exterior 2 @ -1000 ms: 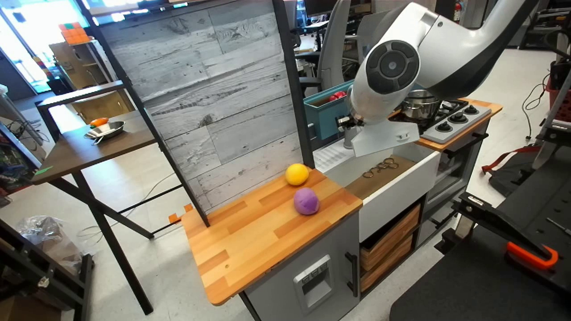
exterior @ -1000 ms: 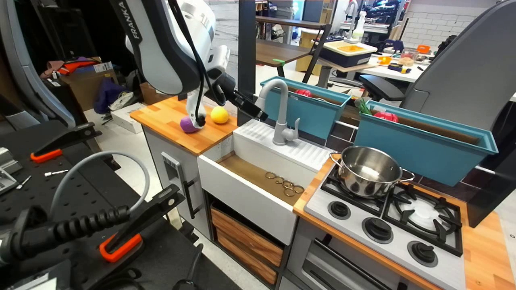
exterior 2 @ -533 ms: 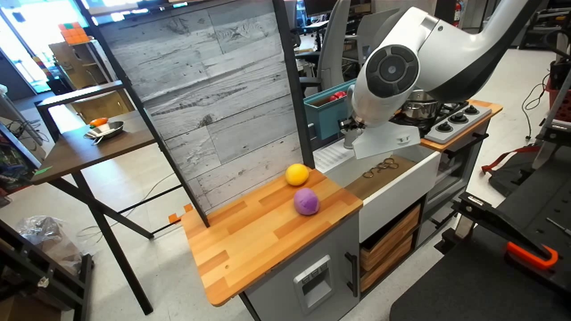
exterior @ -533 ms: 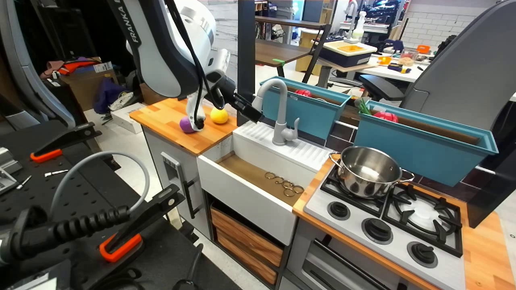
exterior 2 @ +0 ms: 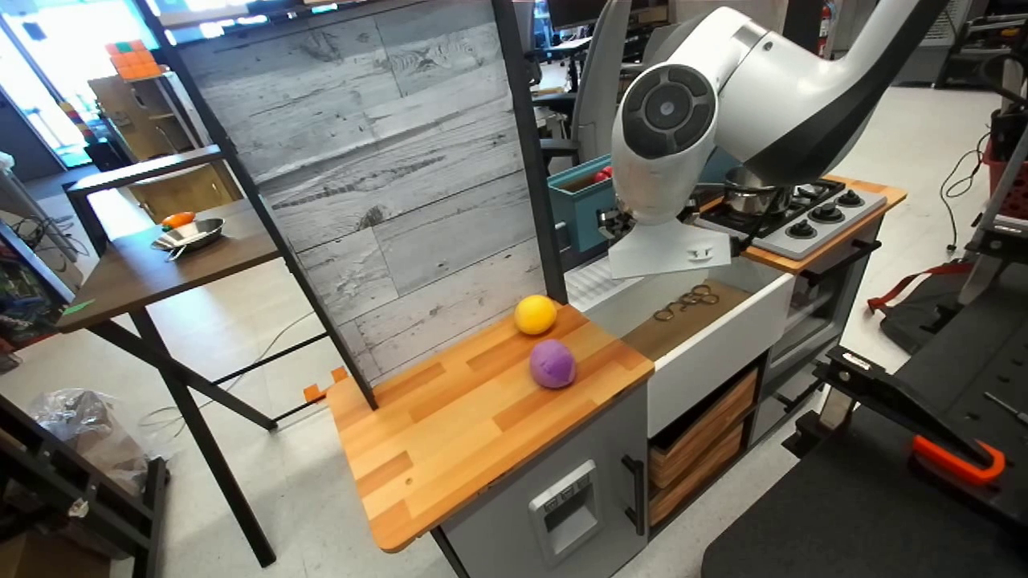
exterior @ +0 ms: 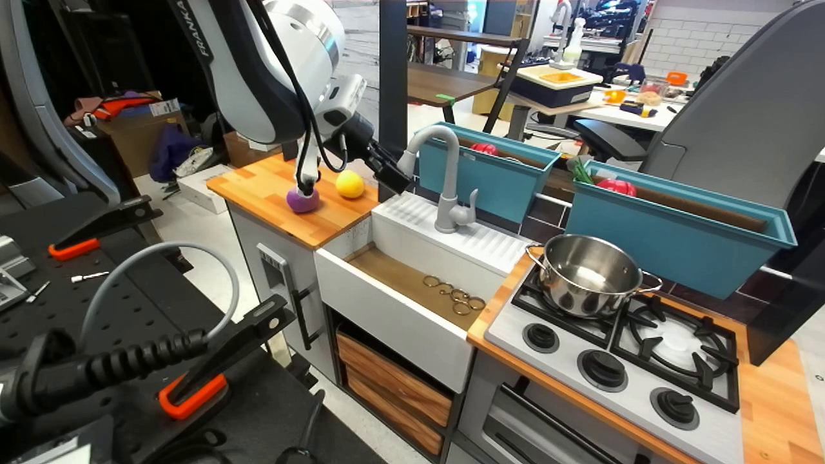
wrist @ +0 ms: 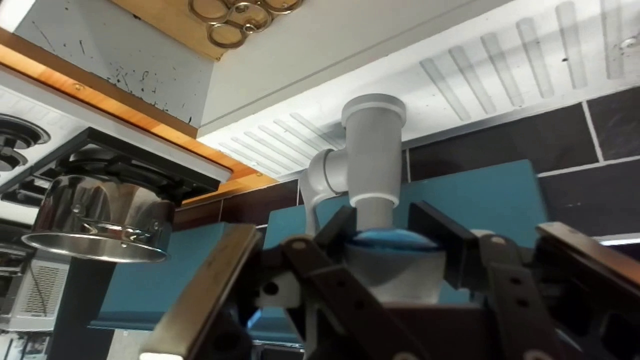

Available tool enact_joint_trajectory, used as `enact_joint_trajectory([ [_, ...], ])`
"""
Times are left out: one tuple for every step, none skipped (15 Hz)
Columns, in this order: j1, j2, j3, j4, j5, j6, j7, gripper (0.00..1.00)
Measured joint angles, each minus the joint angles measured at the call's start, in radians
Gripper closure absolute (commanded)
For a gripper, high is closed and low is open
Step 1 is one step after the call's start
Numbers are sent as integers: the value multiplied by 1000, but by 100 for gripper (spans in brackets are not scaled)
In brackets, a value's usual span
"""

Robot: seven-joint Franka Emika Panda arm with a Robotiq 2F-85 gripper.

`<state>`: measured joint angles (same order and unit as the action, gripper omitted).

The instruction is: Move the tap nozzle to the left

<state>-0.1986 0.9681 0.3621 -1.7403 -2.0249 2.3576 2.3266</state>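
Observation:
The tap nozzle (exterior: 441,133) is a grey curved spout on an upright stem behind the white sink (exterior: 393,303) in an exterior view. My gripper (exterior: 401,180) is at the spout's hanging end there. In the wrist view the stem (wrist: 374,140) stands upside down. The spout's end (wrist: 400,272) lies between the gripper's (wrist: 387,225) black pads, which sit close against both sides; it looks shut on it. In an exterior view the arm (exterior 2: 666,177) hides the nozzle and most of the gripper.
A steel pot (exterior: 583,283) stands on the stove, right of the sink. Teal planters (exterior: 490,183) stand behind the tap. A purple ball (exterior 2: 552,364) and a yellow ball (exterior 2: 535,314) lie on the wooden counter (exterior 2: 482,433). Metal rings (exterior: 459,296) lie in the sink.
The gripper and the spout's end have swung together a little toward the counter with the balls. The tap's base has not moved. The arm has shifted the same way.

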Motion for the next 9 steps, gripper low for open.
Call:
enact_joint_trajectory([
  [13,2,-7,10,23,-2,12,89],
  [28,6,-15,21,50,-6,24,89],
  [46,11,-24,36,78,-11,39,89],
  [64,18,-32,52,114,-19,52,89],
  [84,26,-41,73,158,-26,66,89],
  [102,32,-49,93,207,-35,76,89],
  [121,39,-55,114,258,-47,85,89],
  [140,46,-63,135,310,-60,96,89],
  [159,54,-73,158,360,-70,108,89],
])
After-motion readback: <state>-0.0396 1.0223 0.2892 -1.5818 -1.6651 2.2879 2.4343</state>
